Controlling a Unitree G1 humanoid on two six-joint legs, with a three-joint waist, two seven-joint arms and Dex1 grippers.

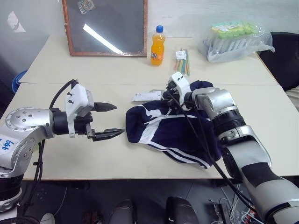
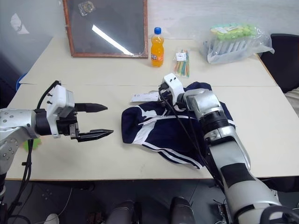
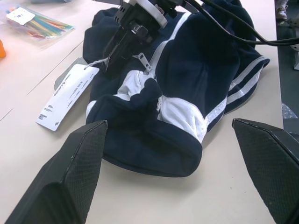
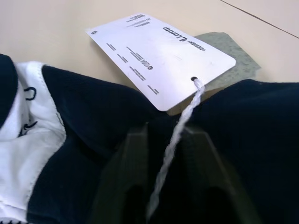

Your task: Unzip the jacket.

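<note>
- Left claw (image 1: 108,120): it hovers over bare tabletop (image 1: 70,158) just left of the jacket, its two fingers spread wide and holding nothing, pointing toward the cloth.
- Jacket (image 1: 173,133): a crumpled navy heap with white stripes and panels, lying near the front edge of the tabletop, between the two arms. It looks light, soft and limp; I judge it will bunch and slide if the zipper is pulled without something pinning the fabric.
- Paper tag (image 3: 67,95): it lies flat on the tabletop just beyond the collar end, tied on by a white string (image 4: 180,128). It is flimsy, so not a place to grip.
- Zipper: in the left wrist view a small metal pull (image 3: 145,64) hangs at the top of the white zip line, just beside the right fingertips. That pull is probably the right hold, with the other claw clamping the collar or hem nearby.
- Right claw (image 3: 112,63): pressed down onto the collar area, fingers drawn narrow. In its own wrist view the tag string runs between them against dark cloth, so it seems pinched on collar fabric, not on the pull.
- Farther back: an orange drink bottle (image 1: 158,45).
</note>
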